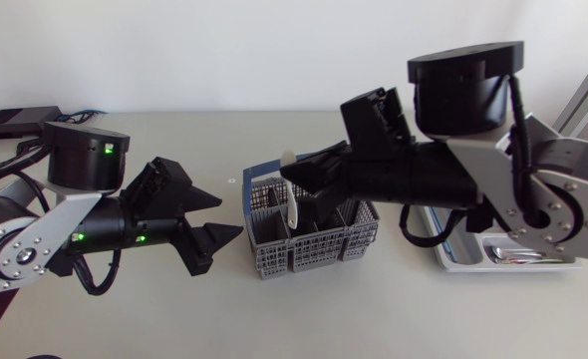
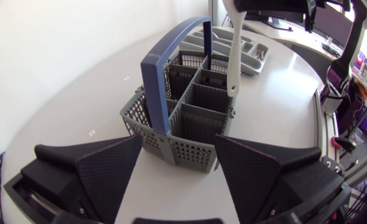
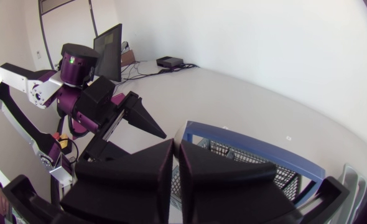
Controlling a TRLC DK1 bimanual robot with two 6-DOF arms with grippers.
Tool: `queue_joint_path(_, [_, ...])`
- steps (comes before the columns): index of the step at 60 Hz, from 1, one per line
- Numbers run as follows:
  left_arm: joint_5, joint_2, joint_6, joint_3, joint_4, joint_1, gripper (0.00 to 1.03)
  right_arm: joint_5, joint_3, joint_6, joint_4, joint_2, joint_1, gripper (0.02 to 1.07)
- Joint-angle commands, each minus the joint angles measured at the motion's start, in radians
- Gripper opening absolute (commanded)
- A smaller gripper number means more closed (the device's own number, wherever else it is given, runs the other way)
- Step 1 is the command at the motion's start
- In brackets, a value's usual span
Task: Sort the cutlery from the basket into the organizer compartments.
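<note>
One white plastic cutlery piece [image 1: 292, 206] hangs pinched in my right end effector [image 1: 296, 178], above the blue-handled grey mesh basket [image 1: 274, 254]; my left end effector [image 1: 226, 214], spread, faces the basket's edge across bare table [image 1: 174, 319].

We're looking at the pale table [image 1: 374, 319]: 1 flat black box [image 1: 15, 122] at its far left corner, cables [image 1: 80, 115] just beside it.
</note>
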Motion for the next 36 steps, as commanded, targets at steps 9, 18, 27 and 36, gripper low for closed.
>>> queue_joint_path(9, [0.003,0.000,-0.006,-0.025,0.017,-0.007,0.81,-0.046,0.033,0.024,-0.076,-0.113,-0.093,0.07])
queue_joint_path(18, [0.003,0.002,-0.007,-0.020,0.018,-0.012,0.81,-0.080,0.006,0.024,-0.143,-0.212,-0.168,0.07])
queue_joint_path(27, [0.003,0.012,-0.009,-0.017,0.020,-0.024,0.83,-0.119,-0.063,-0.011,-0.184,-0.288,-0.293,0.07])
queue_joint_path(36, [0.002,0.012,-0.009,-0.013,0.017,-0.022,0.83,-0.117,-0.106,-0.128,-0.267,-0.325,-0.434,0.07])
